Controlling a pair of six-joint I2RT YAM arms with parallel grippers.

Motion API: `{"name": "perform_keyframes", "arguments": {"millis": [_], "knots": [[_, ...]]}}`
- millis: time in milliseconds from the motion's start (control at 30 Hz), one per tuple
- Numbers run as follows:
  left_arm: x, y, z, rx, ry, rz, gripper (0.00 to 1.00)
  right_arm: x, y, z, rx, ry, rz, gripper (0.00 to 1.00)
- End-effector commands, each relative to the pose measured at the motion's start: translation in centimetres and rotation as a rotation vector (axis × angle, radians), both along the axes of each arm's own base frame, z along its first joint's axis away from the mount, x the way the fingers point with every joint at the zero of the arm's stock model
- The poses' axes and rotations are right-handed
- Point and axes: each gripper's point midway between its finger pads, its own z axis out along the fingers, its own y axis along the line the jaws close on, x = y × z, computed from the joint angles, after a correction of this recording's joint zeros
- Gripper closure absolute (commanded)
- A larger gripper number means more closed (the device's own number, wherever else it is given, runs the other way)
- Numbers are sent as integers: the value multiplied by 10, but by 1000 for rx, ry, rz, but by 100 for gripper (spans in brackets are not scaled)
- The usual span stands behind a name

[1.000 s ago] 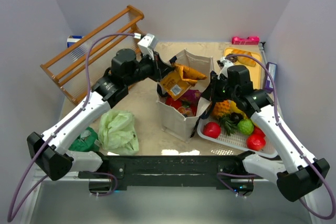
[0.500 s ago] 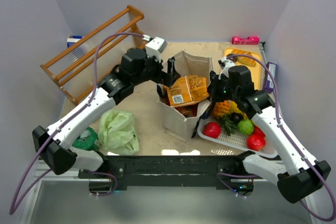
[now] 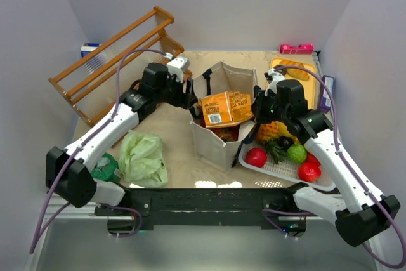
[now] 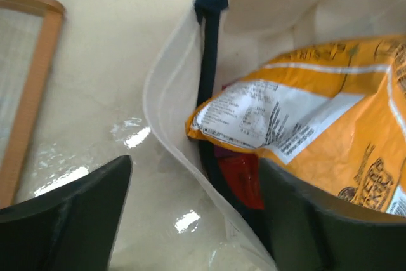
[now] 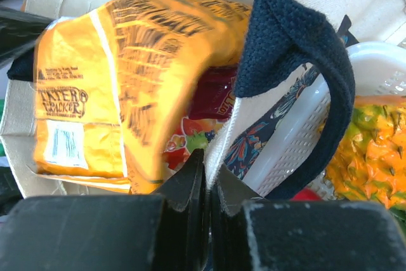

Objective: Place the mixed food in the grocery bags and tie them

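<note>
Left fingers (image 3: 189, 98) spread wide, holding nothing, beside the canvas tote's (image 3: 216, 144) left rim at mid-bench. The orange snack packet (image 3: 227, 107) lies across the tote's mouth. Right fingers (image 5: 204, 188) pinch its right rim.

The orange packet (image 3: 227, 108) is lying across the mouth of the canvas tote (image 3: 216, 144), hiding most of what is inside; only slivers of red are showing beneath it (too little to name). In the left wrist view the packet is running off the right edge, and the wooden rack (image 4: 33, 93) is being cut by the left. The tote's rim is disappearing between the right gripper's (image 5: 207, 162) closed fingers. The dark green bundle (image 3: 103, 168) is sitting partly behind the left arm.
</note>
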Motion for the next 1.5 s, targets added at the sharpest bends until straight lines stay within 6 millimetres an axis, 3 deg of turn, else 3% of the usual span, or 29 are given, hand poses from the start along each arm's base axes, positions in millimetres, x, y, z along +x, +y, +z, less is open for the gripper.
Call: {"name": "perform_keyframes", "arguments": {"millis": [0, 33, 100, 200, 233, 300, 333, 367, 400, 433, 467, 500, 600, 833, 867, 900, 933, 967, 1000, 1033, 1067, 1100, 1133, 1167, 1200, 1233, 1333, 1400, 1467], "knots": [[-6, -34, -12, -94, 56, -152, 52, 5, 1, 37, 33, -125, 6, 92], [-3, -36, -9, -101, 50, -159, 81, 5, 1, 38, 32, -131, 7, 93], [5, -39, 0, -102, 19, -151, 100, 13, -1, 38, 17, -143, -7, 100], [27, -38, 38, -97, -92, -118, 100, 35, -10, 33, -49, -148, -83, 100], [36, -41, 67, -110, -154, -114, 100, 43, -11, 46, -57, -176, -101, 100], [56, -37, 71, -60, -170, -74, 100, 60, -13, 48, -103, -177, -124, 100], [67, -37, 98, -71, -223, -58, 100, 67, -11, 71, -92, -222, -129, 100], [81, -35, 89, -44, -203, -32, 100, 74, -13, 77, -108, -231, -137, 100], [91, -36, 112, -50, -252, -21, 100, 86, -13, 73, -136, -219, -154, 100], [101, -32, 114, -42, -256, 3, 100, 91, -13, 91, -135, -249, -166, 100], [114, -35, 96, -17, -216, 6, 100, 98, -14, 92, -155, -252, -173, 100], [122, -36, 110, -21, -248, 10, 100, 109, -16, 87, -185, -242, -195, 100], [153, -32, 98, 22, -271, 47, 100, 130, -19, 98, -204, -276, -237, 100], [216, -8, 57, 61, -253, 164, 99, 188, -5, 46, -211, -177, -200, 100], [217, -9, 50, 75, -243, 156, 94, 189, -5, 46, -222, -170, -193, 95], [216, -10, 49, 79, -243, 144, 79, 189, -4, 52, -223, -176, -184, 89], [211, -13, 50, 74, -245, 116, 71, 185, -3, 52, -228, -170, -166, 79], [205, -11, 78, 48, -316, 110, 63, 180, -4, 63, -227, -200, -149, 58], [197, -10, 67, 52, -306, 104, 46, 175, -6, 71, -226, -218, -148, 48], [192, -4, 78, 43, -340, 125, 39, 170, -8, 79, -221, -239, -149, 36], [178, 6, 127, -21, -450, 162, 32, 157, -13, 105, -196, -297, -160, 24], [169, 14, 113, -17, -427, 197, 22, 148, -15, 105, -189, -305, -158, 20], [162, 29, 122, -32, -449, 271, 16, 144, -16, 119, -163, -352, -164, 13], [138, 40, 164, -107, -532, 301, 10, 134, -18, 132, -136, -390, -167, 2], [128, 45, 145, -88, -500, 304, 2, 115, -17, 145, -97, -434, -141, 1], [119, 48, 157, -108, -536, 298, 0, 106, -14, 163, -58, -500, -124, 1], [87, 49, 145, -71, -440, 220, 0, 61, 17, 185, 63, -592, 54, 1], [75, 59, 112, -16, -345, 228, 0, 40, 40, 174, 115, -576, 143, 2], [71, 83, 103, -22, -336, 298, 0, 9, 78, 171, 177, -573, 257, 2]]}}
